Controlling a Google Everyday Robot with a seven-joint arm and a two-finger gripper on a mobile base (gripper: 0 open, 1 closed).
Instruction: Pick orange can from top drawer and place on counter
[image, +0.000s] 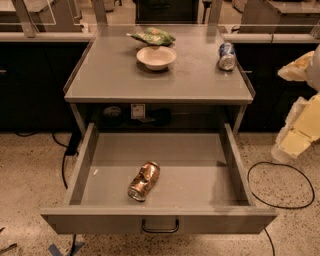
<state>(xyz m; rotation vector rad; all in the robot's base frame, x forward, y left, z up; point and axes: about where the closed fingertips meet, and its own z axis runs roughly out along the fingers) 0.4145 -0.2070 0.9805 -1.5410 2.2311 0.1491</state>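
The orange can (144, 181) lies on its side on the floor of the open top drawer (200, 175), left of centre and toward the front panel, with its silver end facing the front and clear of both side walls. The gripper (295, 137) is at the right edge of the view, outside the drawer and beyond its right wall, well apart from the can and not touching it. It is cut off by the frame edge, and it is open. The dark bar handle (160, 227) sits at the middle of the front panel. Above the drawer, the tabletop (125, 75) carries a pale bowl (156, 57), a green bag (152, 36) just behind it, and a blue and silver can (227, 56) near the right rim. The recess under the tabletop is dark and its contents are hard to make out.
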